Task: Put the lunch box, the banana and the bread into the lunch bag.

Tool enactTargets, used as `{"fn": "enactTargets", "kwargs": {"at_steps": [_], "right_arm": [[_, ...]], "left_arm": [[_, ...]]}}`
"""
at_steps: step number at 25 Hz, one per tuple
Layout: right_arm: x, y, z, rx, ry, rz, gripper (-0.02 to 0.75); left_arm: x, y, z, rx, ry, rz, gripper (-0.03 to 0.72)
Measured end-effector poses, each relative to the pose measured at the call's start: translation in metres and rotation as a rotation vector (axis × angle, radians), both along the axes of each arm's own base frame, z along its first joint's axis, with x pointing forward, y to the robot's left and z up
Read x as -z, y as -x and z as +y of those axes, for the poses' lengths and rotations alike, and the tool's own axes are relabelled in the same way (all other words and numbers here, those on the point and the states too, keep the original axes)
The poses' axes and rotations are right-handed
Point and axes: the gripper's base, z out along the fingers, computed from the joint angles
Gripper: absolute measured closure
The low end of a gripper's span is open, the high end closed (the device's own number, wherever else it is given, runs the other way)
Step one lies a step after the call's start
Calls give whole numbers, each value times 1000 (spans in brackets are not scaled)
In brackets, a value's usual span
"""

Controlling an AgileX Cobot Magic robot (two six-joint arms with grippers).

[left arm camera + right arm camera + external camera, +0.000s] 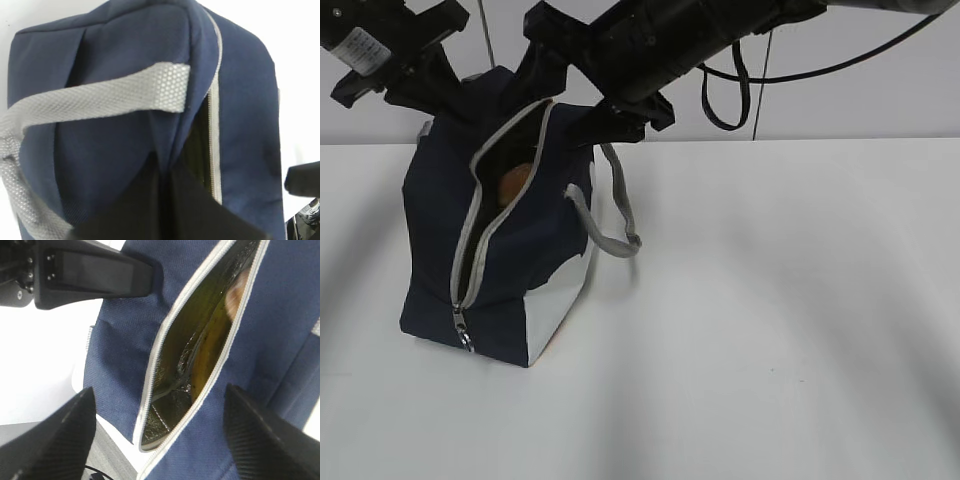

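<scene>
The navy lunch bag [510, 250] stands on the white table at the left with its zipper open along the top. Through the gap, the golden bread [515, 180] shows in the exterior view. In the right wrist view the yellow banana [210, 357] lies against the silver lining, with the bread [239, 290] behind it. The lunch box is hidden. My left gripper [162, 172] is shut on a fold of the bag's top fabric [125, 150], near the grey handle [100, 100]. My right gripper [159, 392] hangs open above the opening, holding nothing.
The bag's second grey handle [615, 225] droops over its right side. The zipper's ring pull [465, 338] hangs at the low front end. The white table [780, 320] stretches to the right of the bag. A black cable [725, 100] loops behind the right arm.
</scene>
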Motion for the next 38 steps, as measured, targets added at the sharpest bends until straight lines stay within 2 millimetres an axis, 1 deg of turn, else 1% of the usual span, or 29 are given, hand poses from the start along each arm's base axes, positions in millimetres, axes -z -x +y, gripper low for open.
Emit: {"fn": "enactTargets", "kwargs": {"at_steps": [5,9,12,17,19,23,25,26,27,29,31,32,33,34,38], "right_arm": [[-4,1,-11,1,69,-9,154],[4,1,-19,16,187,13,154],[6,0,-23,47,226,30,155],[8,-2,-21,82,202,49,155],[13,-5,-18,95,167,73,154],[32,-14,-10,121,118,129,155],[39,-17,-9,131,109,143,173],[40,-18,-8,137,102,146,204],[43,-20,-7,145,93,150,252],[44,-21,-6,154,80,152,402],[44,-22,-6,161,75,149,613],[45,-22,-6,161,76,151,667],[45,-22,-6,160,77,150,708],[46,-22,-6,157,78,147,730],[46,-23,-5,149,79,140,743]], "left_arm": [[0,0,0,0,0,0,691],[0,0,0,0,0,0,691],[0,0,0,0,0,0,691],[0,0,0,0,0,0,691],[0,0,0,0,0,0,691],[0,0,0,0,0,0,691],[0,0,0,0,0,0,691],[0,0,0,0,0,0,691],[0,0,0,0,0,0,691],[0,0,0,0,0,0,691],[0,0,0,0,0,0,691],[0,0,0,0,0,0,691],[0,0,0,0,0,0,691],[0,0,0,0,0,0,691],[0,0,0,0,0,0,691]]}}
